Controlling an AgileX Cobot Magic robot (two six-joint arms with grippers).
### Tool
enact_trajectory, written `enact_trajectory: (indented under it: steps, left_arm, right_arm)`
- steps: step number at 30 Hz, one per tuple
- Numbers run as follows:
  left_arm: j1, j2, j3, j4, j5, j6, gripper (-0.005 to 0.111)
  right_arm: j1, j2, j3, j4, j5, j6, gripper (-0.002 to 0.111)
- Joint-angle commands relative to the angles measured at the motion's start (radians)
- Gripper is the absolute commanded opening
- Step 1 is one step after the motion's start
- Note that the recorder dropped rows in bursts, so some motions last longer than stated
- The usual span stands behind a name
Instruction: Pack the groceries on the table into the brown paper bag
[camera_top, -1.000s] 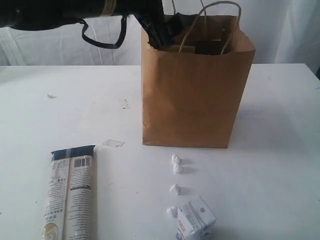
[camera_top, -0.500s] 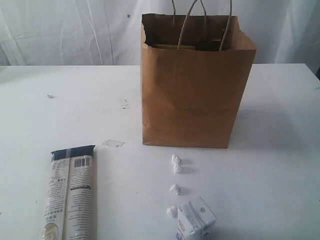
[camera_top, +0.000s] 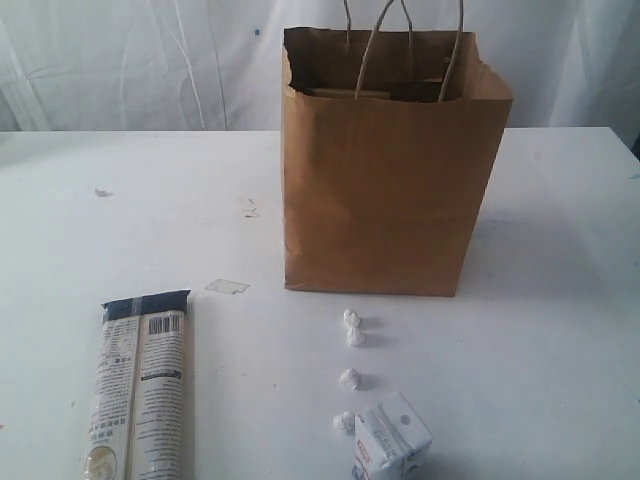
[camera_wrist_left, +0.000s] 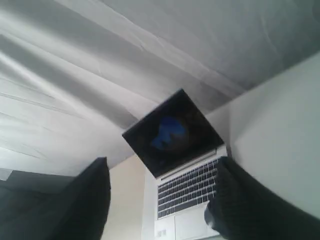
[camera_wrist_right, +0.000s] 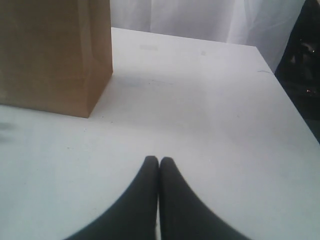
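Note:
The brown paper bag (camera_top: 380, 190) stands upright at the back middle of the white table (camera_top: 560, 330), with its handles up. A long printed packet (camera_top: 140, 385) lies flat at the front left. Near the front edge a small white carton (camera_top: 392, 440) lies tilted. Neither arm shows in the exterior view. My left gripper (camera_wrist_left: 162, 172) is open with nothing between its fingers (camera_wrist_left: 92, 200) and points away from the table at a laptop (camera_wrist_left: 182, 165). My right gripper (camera_wrist_right: 159, 161) is shut and empty, low over bare table, with the bag (camera_wrist_right: 50, 50) off to one side.
Several tiny white paper balls (camera_top: 353, 330) lie in a line between the bag and the carton. A scrap of clear tape (camera_top: 227, 286) and small marks lie left of the bag. White curtains hang behind the table.
A second ago my left arm reached over the bag's mouth from the upper left. It has since pulled out of the exterior view. Bag, packet and carton have not moved.

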Motion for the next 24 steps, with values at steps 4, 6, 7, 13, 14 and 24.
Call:
enact_trajectory:
  steps: [4,6,7,13,14,24]
  left_arm:
    - [0.161,0.032,0.153,0.058,0.018,0.011,0.032]
    - [0.246,0.037,0.231,0.056,0.040,-0.102,0.001]
    - [0.296,0.028,0.286,0.047,0.075,-0.235,0.001]
    - [0.495,-0.112,0.698,-0.086,-0.088,-0.674,0.000]
    - [0.524,-0.164,0.822,-0.053,-0.170,-0.844,0.000]
    - [0.557,-0.716,1.041,0.327,-0.176,-1.469,0.000]
  right_arm:
    - [0.003,-0.002,0.006,-0.003,-0.013,0.002,0.000]
    - [0.003,-0.002,0.006,-0.003,-0.013,0.002,0.000]
    - [0.003,-0.002,0.006,-0.003,-0.013,0.002,0.000]
    - [0.003,-0.002,0.006,-0.003,-0.013,0.021,0.000]
    - [0.003,-0.002,0.006,-0.003,-0.013,0.021,0.000]
    - [0.003,-0.002,0.006,-0.003,-0.013,0.021,0.000]
